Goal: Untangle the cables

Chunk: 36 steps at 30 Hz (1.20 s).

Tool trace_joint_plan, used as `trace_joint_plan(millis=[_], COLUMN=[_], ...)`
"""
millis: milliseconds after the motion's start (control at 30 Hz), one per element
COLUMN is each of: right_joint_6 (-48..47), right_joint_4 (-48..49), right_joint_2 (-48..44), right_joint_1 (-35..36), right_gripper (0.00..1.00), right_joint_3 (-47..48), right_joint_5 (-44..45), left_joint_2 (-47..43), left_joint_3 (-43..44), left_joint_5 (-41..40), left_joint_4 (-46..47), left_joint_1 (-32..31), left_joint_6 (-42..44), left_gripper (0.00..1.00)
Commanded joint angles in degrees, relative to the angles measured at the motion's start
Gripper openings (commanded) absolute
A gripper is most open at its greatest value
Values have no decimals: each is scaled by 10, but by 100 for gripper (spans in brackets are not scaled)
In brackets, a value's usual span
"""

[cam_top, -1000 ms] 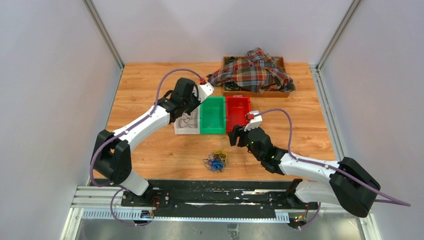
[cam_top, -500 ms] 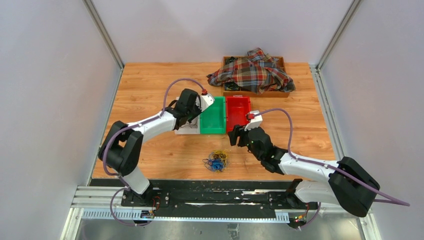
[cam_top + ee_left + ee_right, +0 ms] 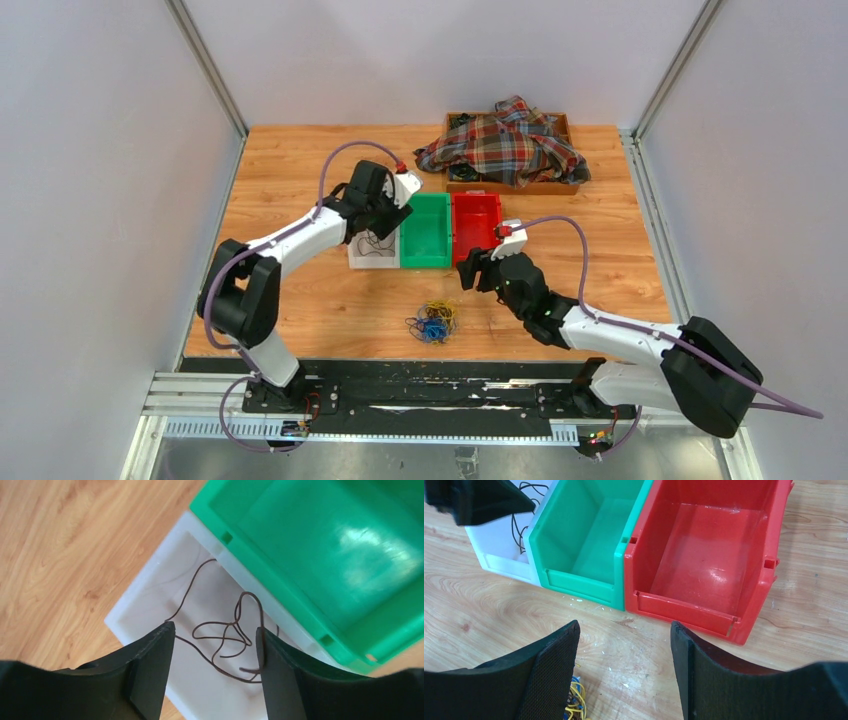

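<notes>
Just unclamped at left gripper (image 3: 214, 632), dark cable (image 3: 376, 243) dropped in white bin (image 3: 150, 587); right gripper (image 3: 624, 630) spread, empty; leaves blue-yellow tangle (image 3: 432, 322) to sort

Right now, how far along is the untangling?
Done: one dark cable lies alone in the white bin, under the open left gripper. In hand: nothing; the right gripper is open too. Left: the blue and yellow tangle on the table; green bin and red bin are empty.

White arms (image 3: 610, 335) with black joints (image 3: 240, 300), purple cables (image 3: 575, 250).
</notes>
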Motion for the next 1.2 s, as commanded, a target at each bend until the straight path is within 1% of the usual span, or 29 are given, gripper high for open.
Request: trace_joint_plan(millis=[0,100,167,200,267,333,400,467,600,767,833,933,1167], right_joint_6=[2,2,0,-1,-3,-6,-9,-10,-10,-2,1,3,1], right_joint_4=[7,7,6,4,1,-2,-5,-9,-25,-49,-62,-80,-93], right_joint_2=[-10,-15,-20,-22,-24,-25,-26,-24,-28,-57,-71,-93,-102], right_joint_1=[-10,-11,-11,-11,-11,-11,-11,-12,-12,-12,-12,-11,-11], right_gripper=[66,66,66,67,67,68,68,68,68,67,67,66,65], right_joint_3=[-10,-13,-14,-14,-15,-15,-13,-12,-13,-32,-39,-46,-37], right_joint_5=[-6,-9,-10,-11,-12,-14,-16,-18,-21,-14,-11,-11,-28], left_joint_2=[-52,-70,-79,-85,-99,-118,-136,-156,-179,-147,-130,-125,-142], left_joint_3=[48,73,90,97,105,96,78,49,-8,-49,-53,-69,-113], left_joint_5=[82,112,127,136,168,219,274,303,315,327,339,357,382], left_joint_4=[-79,-119,-155,-164,-203,-236,-266,-274,-273,-258,-257,-256,-239], left_joint_1=[5,6,6,6,6,7,2,-11,-60,-99,-104,-106,-121], left_joint_6=[-30,-34,-32,-32,-28,-27,-26,-24,-12,-23,-23,6,53], left_gripper=[67,76,87,90,94,98,99,99,97,89,84,76,71])
